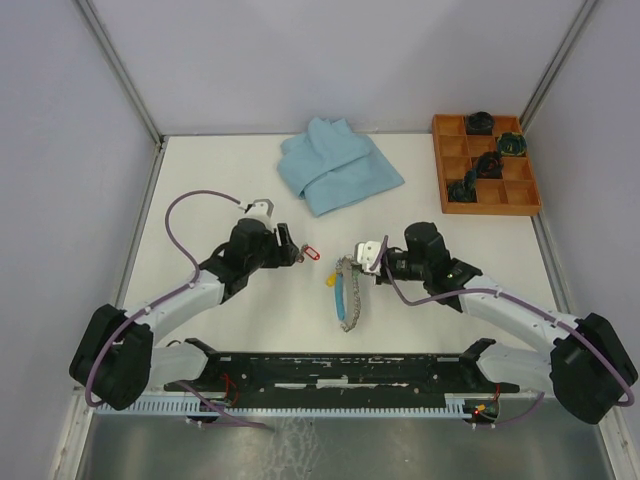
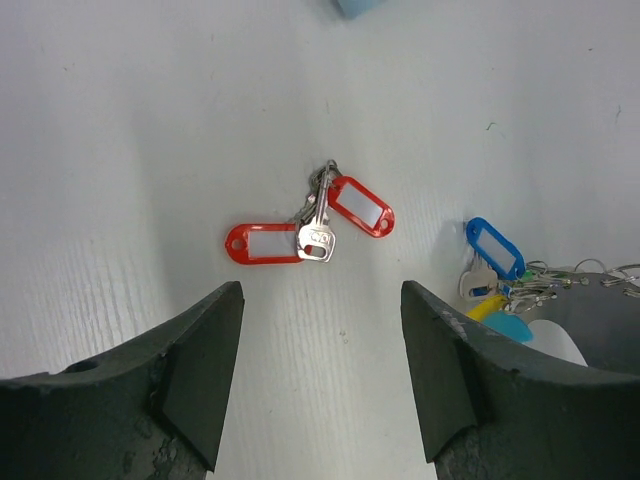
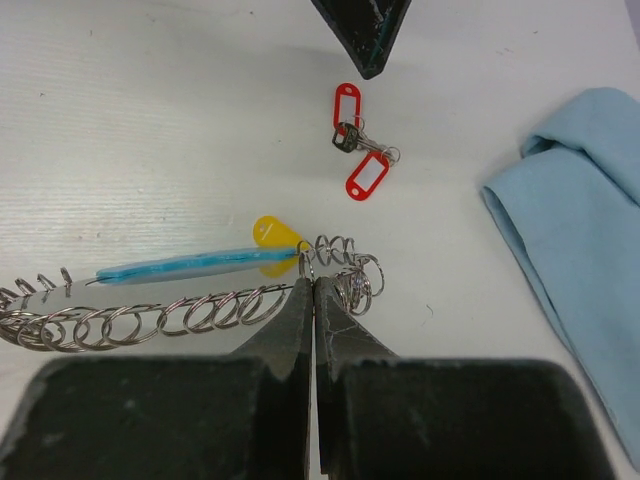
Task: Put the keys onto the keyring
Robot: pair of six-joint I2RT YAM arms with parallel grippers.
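Observation:
A silver key with two red tags (image 2: 315, 238) lies on the white table just ahead of my left gripper (image 2: 320, 300), which is open and empty. The same key shows in the top view (image 1: 310, 253) and the right wrist view (image 3: 352, 140). The keyring (image 3: 150, 318), a grey wire coil with a light-blue segment (image 3: 180, 265), hangs from my right gripper as a long loop (image 1: 347, 295). A yellow tag (image 3: 272, 233) and a blue tag (image 2: 495, 247) hang at its near end. My right gripper (image 3: 314, 285) is shut on the coil at the end next to the yellow tag.
A folded light-blue cloth (image 1: 335, 165) lies at the back centre, and its edge shows in the right wrist view (image 3: 590, 230). A brown compartment tray (image 1: 452, 125) with dark green items stands at the back right. Grey walls close in the table.

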